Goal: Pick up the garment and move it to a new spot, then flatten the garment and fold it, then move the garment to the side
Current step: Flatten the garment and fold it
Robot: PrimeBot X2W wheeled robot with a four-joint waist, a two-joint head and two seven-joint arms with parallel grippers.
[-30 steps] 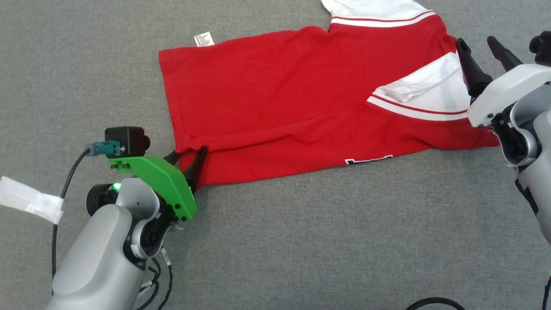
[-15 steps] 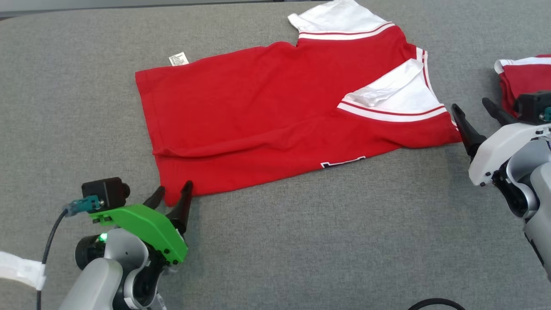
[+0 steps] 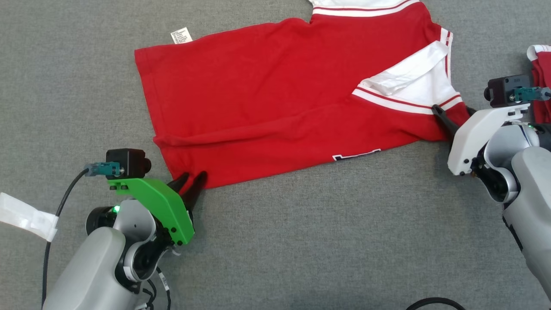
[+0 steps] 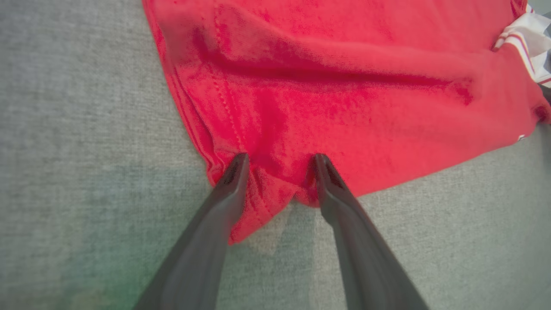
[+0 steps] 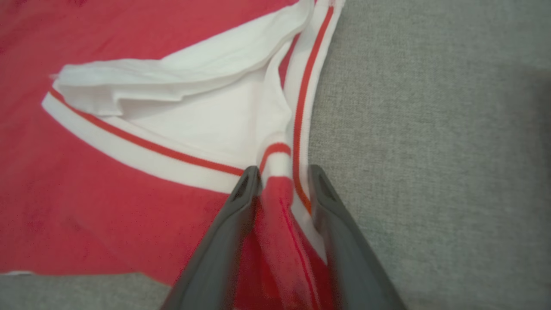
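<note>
Head view with both wrist views. The garment (image 3: 267, 94), a red polo shirt with a white, red-striped collar (image 3: 409, 82), lies spread on the grey fabric surface (image 3: 301, 241). It runs from the left of centre to the far right, and its far edge is cut off by the top of the head view. A small white label (image 3: 181, 35) projects at its far left corner, and dark-edged white lettering (image 3: 356, 155) shows along its near edge.

The left gripper (image 3: 193, 175) sits at the near left corner of the garment. In the left wrist view its two dark fingers (image 4: 234, 172) stand clearly apart, astride that corner, with loosely bunched cloth lying between them and no pinch made.

The right gripper (image 3: 452, 110) sits at the near right corner, beside the collar. In the right wrist view its fingers (image 5: 247, 185) stand closer together, and a raised ridge of red and white cloth fills the gap between them. Whether that ridge is firmly clamped cannot be told.

A second red garment (image 3: 540, 64) lies at the far right edge, apart from the first.
</note>
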